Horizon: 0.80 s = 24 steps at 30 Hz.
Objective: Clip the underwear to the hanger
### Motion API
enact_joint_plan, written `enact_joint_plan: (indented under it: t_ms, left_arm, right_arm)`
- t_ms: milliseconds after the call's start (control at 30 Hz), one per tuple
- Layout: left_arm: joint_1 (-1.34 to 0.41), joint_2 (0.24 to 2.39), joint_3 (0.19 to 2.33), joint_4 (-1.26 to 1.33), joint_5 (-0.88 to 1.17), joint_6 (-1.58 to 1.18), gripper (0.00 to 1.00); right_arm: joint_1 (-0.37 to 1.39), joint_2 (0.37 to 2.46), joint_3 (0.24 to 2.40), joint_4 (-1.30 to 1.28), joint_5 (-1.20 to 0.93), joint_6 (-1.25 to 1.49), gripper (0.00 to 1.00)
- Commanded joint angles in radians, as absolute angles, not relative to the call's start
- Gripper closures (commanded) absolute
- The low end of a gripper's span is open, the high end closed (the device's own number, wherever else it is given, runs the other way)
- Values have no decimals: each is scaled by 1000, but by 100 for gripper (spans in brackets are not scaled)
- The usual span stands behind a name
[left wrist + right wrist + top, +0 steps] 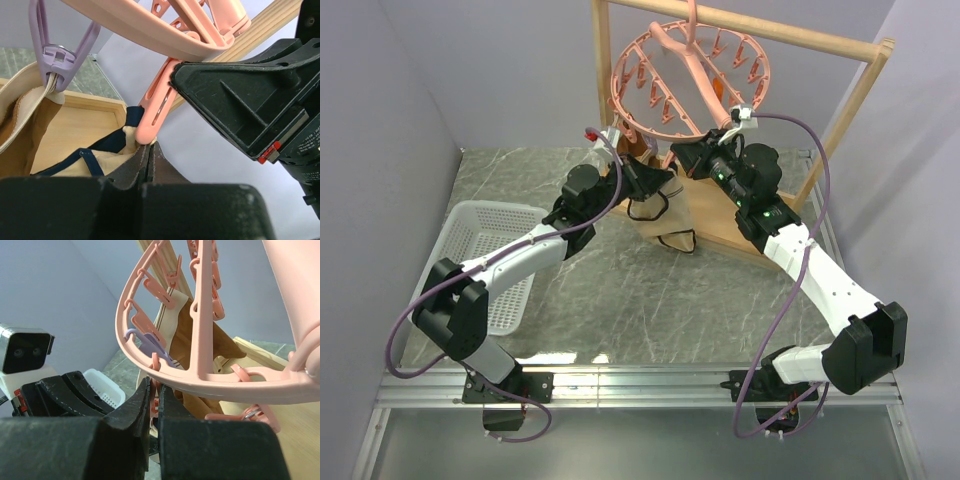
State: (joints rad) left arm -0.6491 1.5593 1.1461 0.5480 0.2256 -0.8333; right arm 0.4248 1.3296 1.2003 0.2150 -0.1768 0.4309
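Seen from above, two robot arms meet under a salmon-pink plastic ring hanger (693,70) hooked on the top bar of a wooden rack (790,35). The left gripper (638,172) and the right gripper (682,155) sit close together just below the ring's near edge. A pair of hand-sized beige briefs with dark trim (665,212) hangs between them, above the grey marbled table (620,290). A white plastic lattice basket (470,225) stands at the table's left side.

From the left wrist, the left gripper's two fingers (137,167) are pressed together on the top edge of the beige briefs. The dark-trimmed cloth falls away to the left. A pink clip peg (156,107) points down onto that same edge, its tip touching the cloth right at the fingertips. The black body of the right gripper sits against the peg's upper end. A lilac clip peg (60,60) hangs further left.

From the right wrist, the right gripper's fingers (135,410) are nearly closed just under the ring's rim, with a sliver of the pink clip peg caught between them. Behind the ring, a brown garment with a pale band (200,335) hangs beside the lilac clip peg.
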Motion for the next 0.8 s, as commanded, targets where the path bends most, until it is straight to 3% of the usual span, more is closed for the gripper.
enact_joint_plan:
  t_ms: [0,100,267,767]
  left_arm:
    - [-655,1562,1206,611,218,-813,100]
    - [-655,1562,1209,611,218,-807,100]
    - [-657,1563,1210,610,216,-807,100]
    - [-626,1546,1195,534,221,-799,98]
  right_arm:
    - [417,1296,1187,219,-193,445,100]
    - [416,1299,1195,203,-195,448,97]
    - [417,1304,1206,187,-198,453,71]
    - [417,1276,1201,178,-218,426,30]
